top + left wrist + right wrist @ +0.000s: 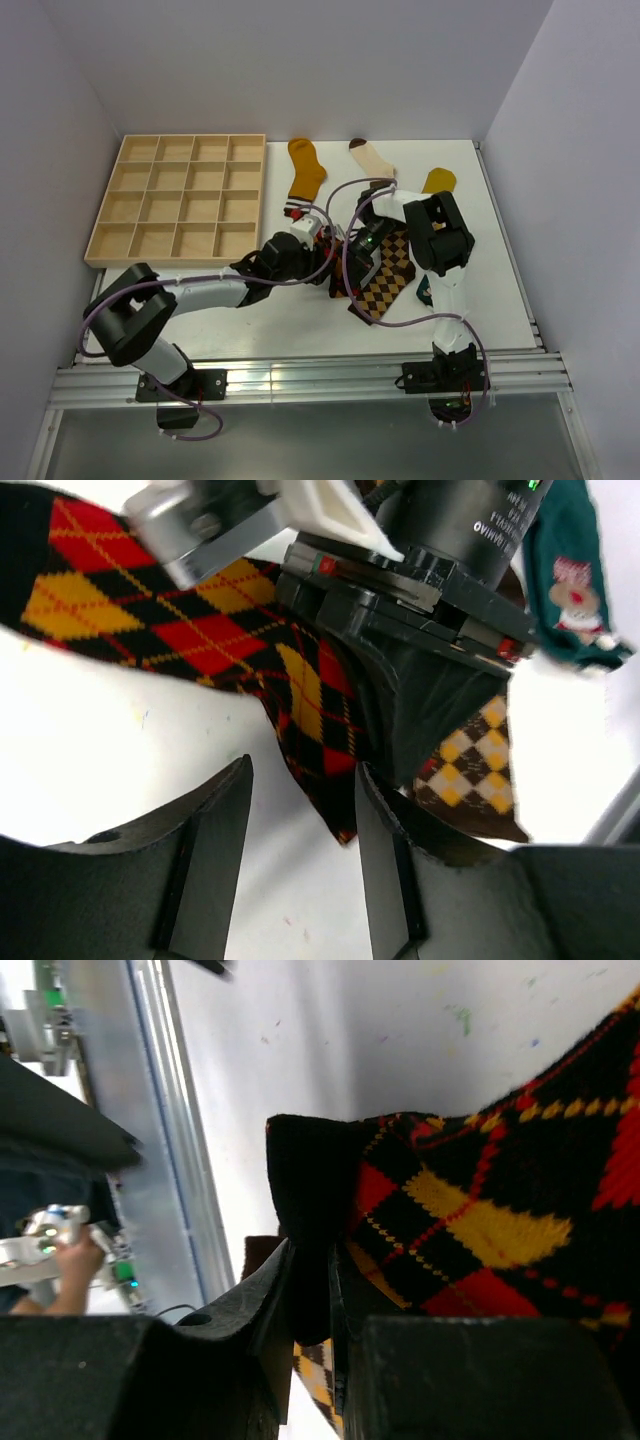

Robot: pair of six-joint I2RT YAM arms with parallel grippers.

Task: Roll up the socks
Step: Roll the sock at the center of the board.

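The red argyle sock (480, 1210), at the centre of the table (300, 320), is pinched at its black end by the right gripper (310, 1290), so the left gripper (300, 810), jaws spread astride 1 corner, should close squarely, keeping the fabric taut.

Left arm (205, 293) & right arm (440, 240): blk joints, white links, lavender cables (400, 323), blk pincer fingers (215, 850).

Bright, even light — close edges blurred.
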